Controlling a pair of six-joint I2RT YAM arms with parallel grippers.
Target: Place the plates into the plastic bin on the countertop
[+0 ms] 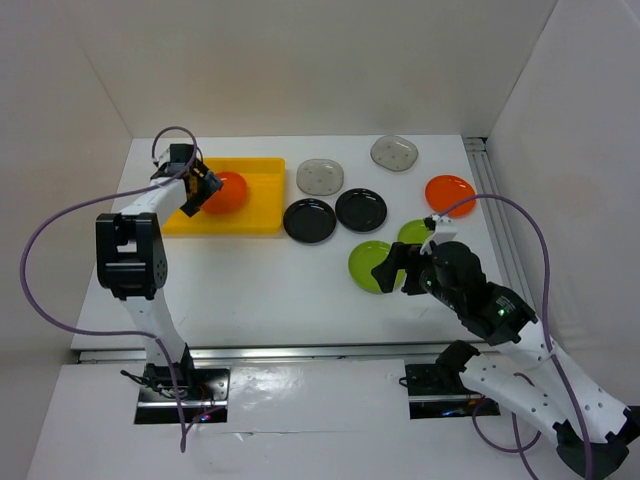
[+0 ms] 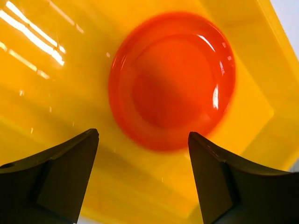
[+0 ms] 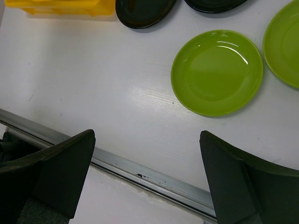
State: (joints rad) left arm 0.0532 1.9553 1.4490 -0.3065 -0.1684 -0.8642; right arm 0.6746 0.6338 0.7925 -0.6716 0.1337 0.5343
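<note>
While the white table (image 1: 250, 300) carries everything, the yellow bin (image 1: 262, 205) sits at its far left with one orange plate (image 1: 228, 190) lying flat inside. Seven more plates lie outside on the table: black plates (image 1: 309, 220) just right of the bin, grey dotted plates (image 1: 320, 176) behind them, a second orange plate (image 1: 449, 193) far right, and lime green plates (image 1: 375, 265) by my right arm. My left tool (image 2: 143, 135) hangs spread and empty over the binned plate; my right tool (image 3: 147, 135) is spread too, empty, near the closer green one
</note>
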